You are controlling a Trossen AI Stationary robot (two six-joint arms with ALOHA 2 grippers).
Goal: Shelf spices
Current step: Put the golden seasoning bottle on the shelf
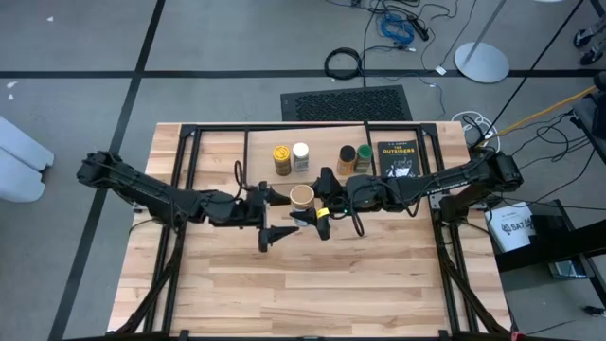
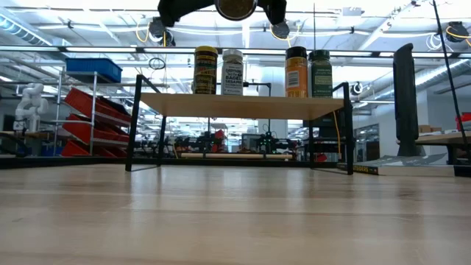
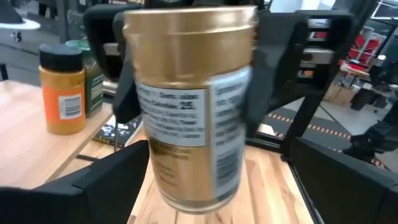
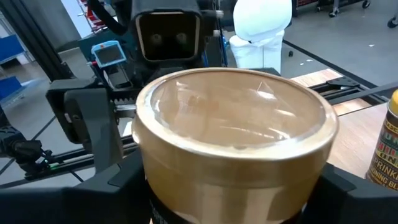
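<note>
A spice jar with a tan-gold lid (image 1: 302,196) is held up in the air in front of the shelf (image 2: 243,105); in the low view its bottom (image 2: 235,7) shows above the shelved jars. My right gripper (image 1: 317,202) is shut on it. My left gripper (image 1: 274,214) is open just to the jar's left, its fingers (image 3: 112,180) standing wide apart on either side of the jar's lower part. On the shelf stand the yellow-lidded (image 1: 281,156), white-lidded (image 1: 301,154), dark-lidded (image 1: 347,158) and green-lidded (image 1: 365,156) jars. My right gripper pinches the jar's upper body just below the lid (image 3: 134,93) between its two fingers (image 3: 258,81), one on each side. The fingers come level from the table's right side. The jar is lifted clear of the table, lid up and tilted a little.
A black book with orange lettering (image 1: 398,158) lies flat to the right of the shelf. A black metal frame (image 1: 189,152) runs around the tabletop. The near half of the table (image 1: 312,284) is bare wood.
</note>
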